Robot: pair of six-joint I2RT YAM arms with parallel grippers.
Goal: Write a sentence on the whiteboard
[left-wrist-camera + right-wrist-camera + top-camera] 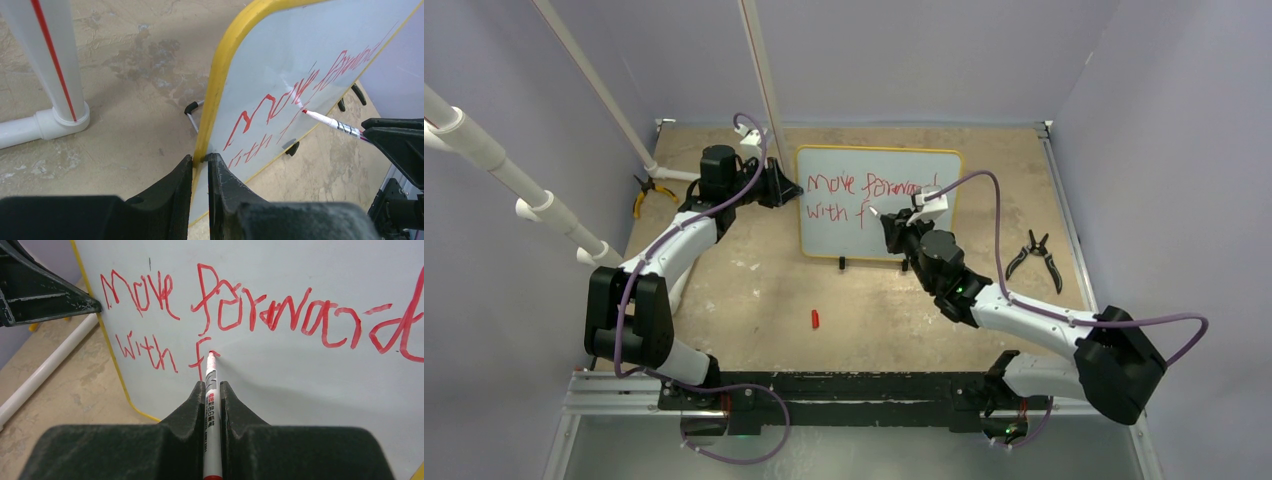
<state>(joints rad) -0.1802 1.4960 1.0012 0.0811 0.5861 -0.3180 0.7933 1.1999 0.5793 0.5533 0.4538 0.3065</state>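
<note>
- The right gripper is clamped on a red marker, the barrel running straight out between its jaws so the tip meets the board squarely.
- The tip presses at a fresh "f", and the sentence reads "Move forward with f", so I'd say it's unfinished.
- The left gripper pinches the whiteboard by its yellow side edge, bracing it upright against the push.
- The board stands far-middle on the table.

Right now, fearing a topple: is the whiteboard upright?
Upright: the whiteboard stands on its black feet, left gripper pinching its yellow edge.
</note>
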